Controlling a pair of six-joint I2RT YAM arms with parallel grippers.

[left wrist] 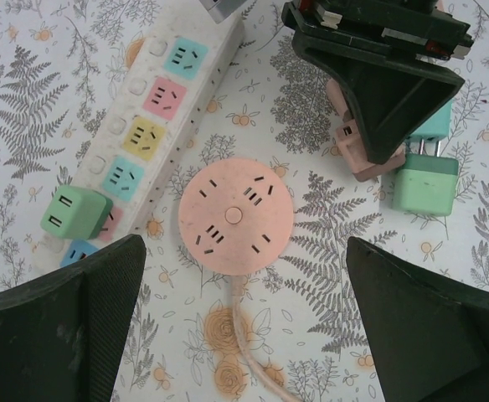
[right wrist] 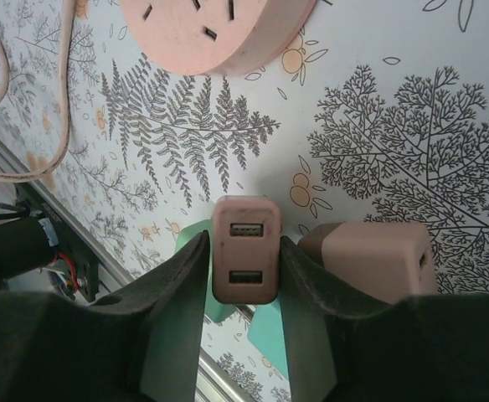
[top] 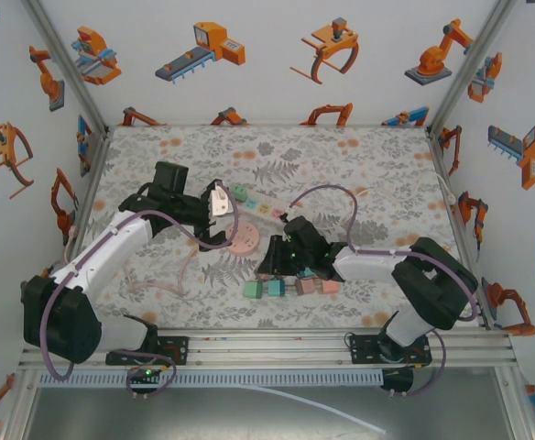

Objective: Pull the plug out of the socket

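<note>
Pink USB plug [right wrist: 244, 261] sits between the two fingers [right wrist: 173, 289] of the right gripper [right wrist: 244, 251], both USB ports facing the camera. A round pink socket [right wrist: 219, 33] is seen ahead of the fingertips, apart from the plug. A second pink adapter [right wrist: 370, 260] is noted just outside the right-hand finger. Teal blocks [right wrist: 268, 337] are partly hidden beneath the fingers.

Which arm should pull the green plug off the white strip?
Left. The left gripper hangs open near the green cube plug in the white power strip; the right gripper is opening around a pink USB plug.
</note>
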